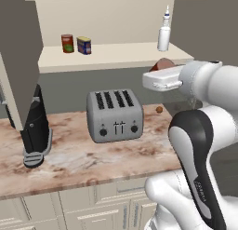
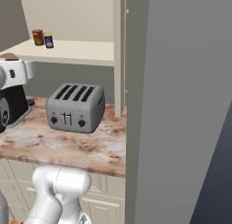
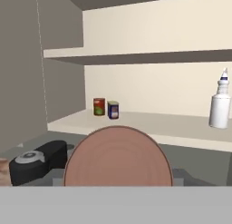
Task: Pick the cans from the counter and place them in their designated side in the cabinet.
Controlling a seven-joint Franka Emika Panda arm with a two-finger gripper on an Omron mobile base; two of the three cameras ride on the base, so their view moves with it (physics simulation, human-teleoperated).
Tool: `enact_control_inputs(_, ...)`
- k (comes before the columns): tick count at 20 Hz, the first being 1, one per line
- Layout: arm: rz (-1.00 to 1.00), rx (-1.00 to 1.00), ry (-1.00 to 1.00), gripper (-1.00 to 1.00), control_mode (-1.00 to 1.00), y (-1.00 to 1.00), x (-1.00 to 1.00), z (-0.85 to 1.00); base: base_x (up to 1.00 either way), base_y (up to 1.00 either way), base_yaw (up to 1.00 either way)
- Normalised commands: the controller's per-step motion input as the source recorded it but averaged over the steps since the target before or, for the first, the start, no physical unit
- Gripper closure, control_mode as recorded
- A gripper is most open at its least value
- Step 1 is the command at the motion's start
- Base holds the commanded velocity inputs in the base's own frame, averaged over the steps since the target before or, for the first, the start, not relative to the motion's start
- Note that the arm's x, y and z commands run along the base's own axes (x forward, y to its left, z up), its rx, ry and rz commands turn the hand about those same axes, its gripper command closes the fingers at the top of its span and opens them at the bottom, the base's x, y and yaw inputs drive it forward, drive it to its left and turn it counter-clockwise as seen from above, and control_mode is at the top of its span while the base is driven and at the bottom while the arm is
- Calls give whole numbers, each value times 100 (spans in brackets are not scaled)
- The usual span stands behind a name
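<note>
Left base view. Two cans stand upright side by side at the left end of the cabinet shelf (image 1: pixel 121 54): the red-brown can (image 1: pixel 68 43) and the blue can (image 1: pixel 84 45). A white squeeze bottle (image 1: pixel 163 33) stands at the right end. A red-brown round object (image 1: pixel 165 64) hangs in the air at the tip of the white hand, level with the shelf's front edge and below the bottle. It is clear of the desk (image 1: pixel 83 159) and up and to the right of the toaster (image 1: pixel 115 115). A small brown blob (image 1: pixel 159 109) lies on the desk right of the toaster; too small to identify.

Right base view. Red-brown can (image 2: pixel 37 37) and blue can (image 2: pixel 48 40) stand close together on the shelf (image 2: pixel 86 51), well left of the open grey-brown door (image 2: pixel 181 105).

Hand view. The round object (image 3: pixel 118 157) presents a flat circular face close up, so its long axis runs along the line of sight, towards the cabinet. The fingertips show on either side of it. Judged: the jaws are part-closed on it, since nothing else holds it up. Beyond it, the two cans (image 3: pixel 99 106) (image 3: pixel 113 110) lie ahead and slightly left, the bottle (image 3: pixel 220 105) far right, with bare shelf (image 3: pixel 154 123) between. If the object belongs with the cans, the coming move bears left.
</note>
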Motion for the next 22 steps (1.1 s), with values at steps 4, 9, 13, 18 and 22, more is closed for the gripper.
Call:
enact_control_inputs(4,0,2,-3,100,-100,0,21,23,0,0,0)
enact_control_inputs(9,0,2,0,100,-100,0,24,18,0,0,0)
enact_control_inputs(13,0,1,0,100,-100,2,14,6,0,0,0)
enact_control_inputs(18,0,0,-3,100,-100,7,8,0,0,0,0)
enact_control_inputs(22,0,0,-3,100,-100,8,15,0,0,0,0)
